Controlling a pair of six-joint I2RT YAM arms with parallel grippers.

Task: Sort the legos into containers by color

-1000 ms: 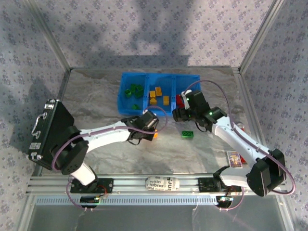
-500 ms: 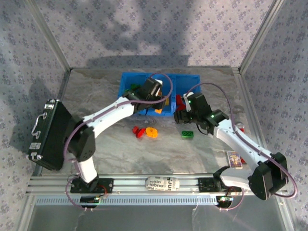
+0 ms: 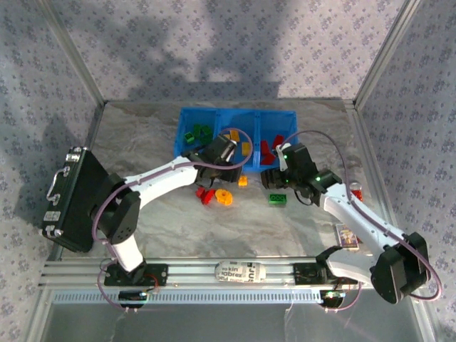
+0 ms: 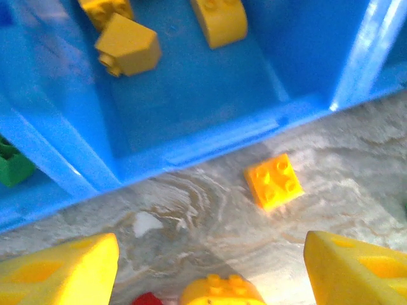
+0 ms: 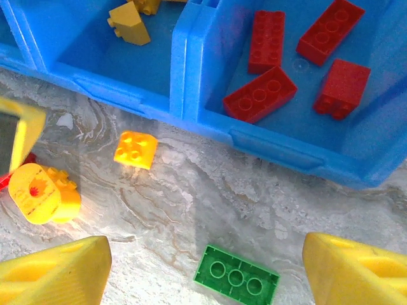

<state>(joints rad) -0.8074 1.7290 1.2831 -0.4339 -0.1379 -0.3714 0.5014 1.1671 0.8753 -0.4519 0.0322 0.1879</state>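
Most legos (image 5: 259, 94) lie colour-grouped in the blue tray (image 3: 235, 111). Four remain on the counter (image 3: 142, 142): orange brick (image 5: 135, 150), round yellow piece (image 5: 43, 194), red piece (image 3: 205, 194), green brick (image 5: 236, 277). My left gripper (image 4: 210, 254) and right gripper (image 5: 203, 251) gape empty.

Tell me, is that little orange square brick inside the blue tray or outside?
Outside. The orange square brick lies studs up on the table, just before the near wall of the blue tray.

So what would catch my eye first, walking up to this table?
The bright blue tray at the far middle of the table, its right compartment holding red bricks. In front of it, loose on the marbled surface, lie a small yellow brick, a round yellow piece and a green brick.
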